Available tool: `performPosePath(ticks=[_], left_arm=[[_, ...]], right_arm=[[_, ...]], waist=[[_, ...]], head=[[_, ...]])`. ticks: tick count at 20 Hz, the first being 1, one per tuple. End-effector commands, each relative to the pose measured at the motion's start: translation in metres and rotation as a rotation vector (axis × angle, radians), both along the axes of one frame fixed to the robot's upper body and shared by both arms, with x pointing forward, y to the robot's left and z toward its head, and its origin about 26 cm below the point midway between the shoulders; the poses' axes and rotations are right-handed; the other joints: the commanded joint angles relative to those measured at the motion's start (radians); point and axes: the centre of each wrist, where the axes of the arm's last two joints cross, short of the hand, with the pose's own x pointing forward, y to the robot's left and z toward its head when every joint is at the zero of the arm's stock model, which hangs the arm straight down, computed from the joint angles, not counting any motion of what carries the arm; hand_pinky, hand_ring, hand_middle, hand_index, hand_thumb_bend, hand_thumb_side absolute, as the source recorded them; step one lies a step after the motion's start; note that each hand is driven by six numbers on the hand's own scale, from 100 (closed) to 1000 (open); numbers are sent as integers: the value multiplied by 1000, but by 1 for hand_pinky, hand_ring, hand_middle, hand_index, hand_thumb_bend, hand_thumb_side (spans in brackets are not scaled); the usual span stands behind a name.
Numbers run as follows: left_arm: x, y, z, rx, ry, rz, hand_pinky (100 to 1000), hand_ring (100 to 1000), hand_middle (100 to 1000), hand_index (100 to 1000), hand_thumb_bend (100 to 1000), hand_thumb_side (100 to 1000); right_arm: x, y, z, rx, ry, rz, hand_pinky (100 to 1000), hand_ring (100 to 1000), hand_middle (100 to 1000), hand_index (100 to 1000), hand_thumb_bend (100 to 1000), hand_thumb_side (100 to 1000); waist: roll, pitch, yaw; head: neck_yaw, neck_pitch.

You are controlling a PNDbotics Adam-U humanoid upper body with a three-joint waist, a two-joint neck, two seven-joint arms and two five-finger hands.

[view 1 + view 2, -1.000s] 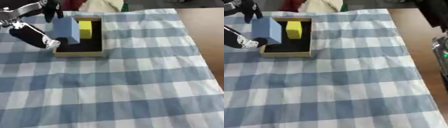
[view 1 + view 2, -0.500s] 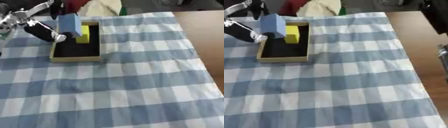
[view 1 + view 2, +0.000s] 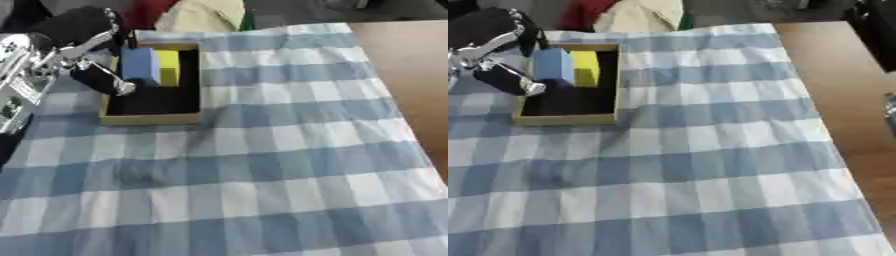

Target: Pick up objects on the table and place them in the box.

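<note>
Left hand (image 3: 92, 60) grips blue block (image 3: 139, 65) beside yellow block (image 3: 168, 67).

We see the black and silver left hand (image 3: 83, 55) cut off by the left edge. It leaves the near side of the blue rectangular block (image 3: 140, 65) in view; whether fingers touch it we cannot tell.

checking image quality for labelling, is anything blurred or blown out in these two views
Left eye view: the left hand and its silver arm are smeared, the blue block and yellow block soft-edged in the box. Right eye view: similar softness overall; the checked cloth is evenly lit, no glare, with only a faint shadow beside the box.
</note>
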Motion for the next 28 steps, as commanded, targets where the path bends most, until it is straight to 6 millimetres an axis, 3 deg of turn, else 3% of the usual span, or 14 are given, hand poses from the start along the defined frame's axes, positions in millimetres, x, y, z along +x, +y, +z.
performPosePath(ticks=[1,7,12,18,23,28], left_arm=[[2,6,5,15,-19,17,620,512,364,501,175,277],[8,8,-7,29,7,24,649,537,399,534,226,311],[10,9,-12,60,16,36,769,693,588,721,413,427],[9,11,-12,117,13,65,830,767,699,801,560,486],[3,10,-2,127,-14,66,838,779,726,821,573,497],[-3,9,7,87,-28,38,823,767,712,814,502,490]], right_arm=[[-6,1,9,-10,-33,12,872,783,615,673,100,795],[-5,1,9,-5,-31,14,872,782,614,673,100,796],[-5,1,8,-2,-28,15,872,781,614,673,100,797],[-5,0,7,-1,-23,11,873,781,614,673,100,798],[-5,0,5,-2,-13,8,873,780,613,673,100,801],[-5,-1,4,-3,-9,6,873,781,613,674,100,800]], waist=[[-3,-22,-1],[-6,-21,0],[-6,-22,0],[-6,-25,2],[-4,-33,5],[-4,-43,9]], head=[[3,0],[4,4],[6,6],[8,9],[7,15],[6,18]])
